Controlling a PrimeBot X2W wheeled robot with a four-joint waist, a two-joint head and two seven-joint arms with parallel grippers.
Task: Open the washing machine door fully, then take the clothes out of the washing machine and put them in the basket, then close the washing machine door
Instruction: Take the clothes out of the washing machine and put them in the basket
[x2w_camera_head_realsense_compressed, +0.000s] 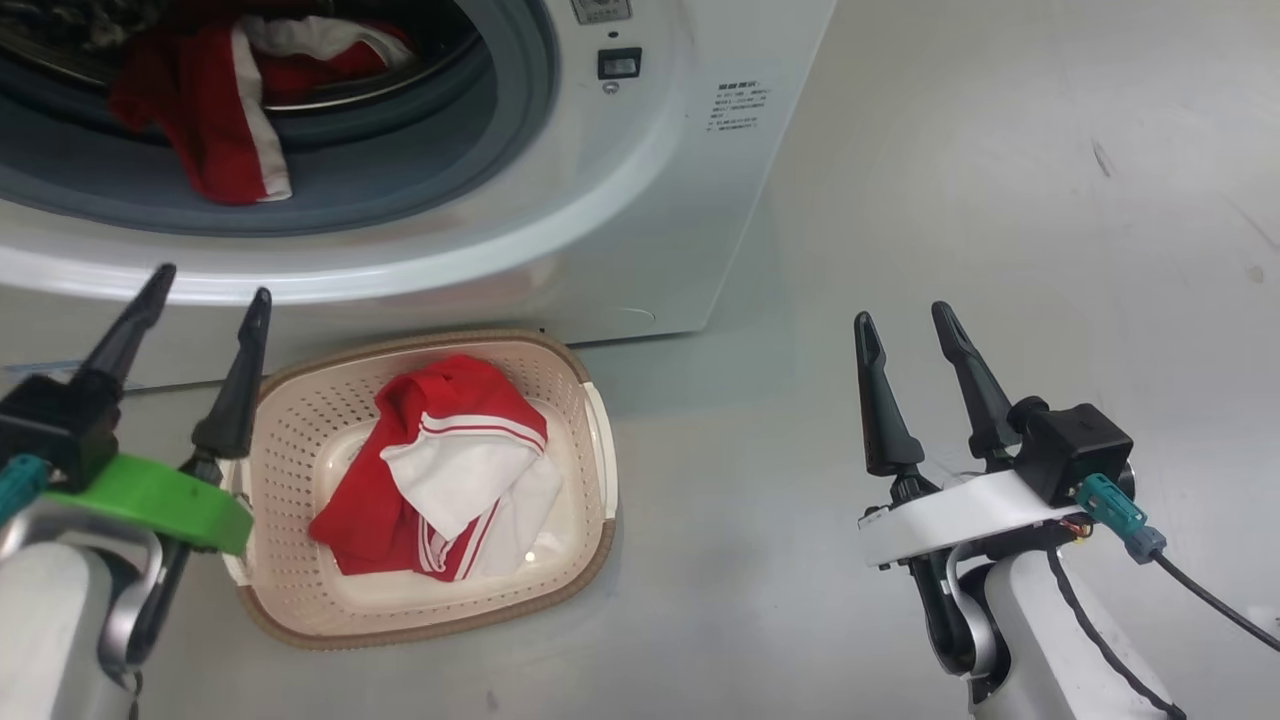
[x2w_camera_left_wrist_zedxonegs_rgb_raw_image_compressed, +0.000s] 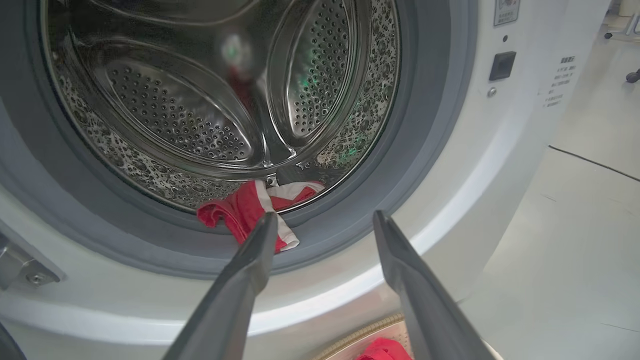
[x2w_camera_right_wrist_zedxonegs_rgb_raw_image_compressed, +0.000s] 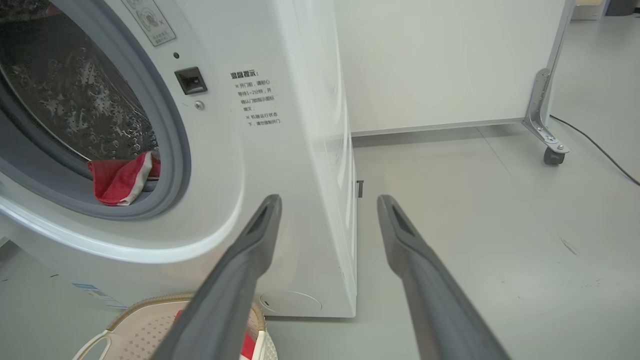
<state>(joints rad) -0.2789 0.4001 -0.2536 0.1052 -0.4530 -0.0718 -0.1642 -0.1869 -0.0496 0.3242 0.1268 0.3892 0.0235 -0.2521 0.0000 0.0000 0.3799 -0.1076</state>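
The white washing machine (x2w_camera_head_realsense_compressed: 640, 200) stands with its round opening uncovered; its door is out of view. Red and white clothes (x2w_camera_head_realsense_compressed: 215, 100) hang over the drum's grey lip, also seen as a red garment (x2w_camera_left_wrist_zedxonegs_rgb_raw_image_compressed: 250, 212) in the left wrist view and a red cloth (x2w_camera_right_wrist_zedxonegs_rgb_raw_image_compressed: 122, 177) in the right wrist view. Another red and white garment (x2w_camera_head_realsense_compressed: 450, 470) lies in the cream basket (x2w_camera_head_realsense_compressed: 300, 400) on the floor before the machine. My left gripper (x2w_camera_head_realsense_compressed: 210, 290) is open, empty, left of the basket and below the opening. To the right, over bare floor, my right gripper (x2w_camera_head_realsense_compressed: 905, 320) is open and empty.
Grey floor (x2w_camera_head_realsense_compressed: 1000, 200) spreads to the right of the machine. A white panel on a castor (x2w_camera_right_wrist_zedxonegs_rgb_raw_image_compressed: 550, 155) stands behind, with a black cable (x2w_camera_right_wrist_zedxonegs_rgb_raw_image_compressed: 595, 145) on the floor beside it.
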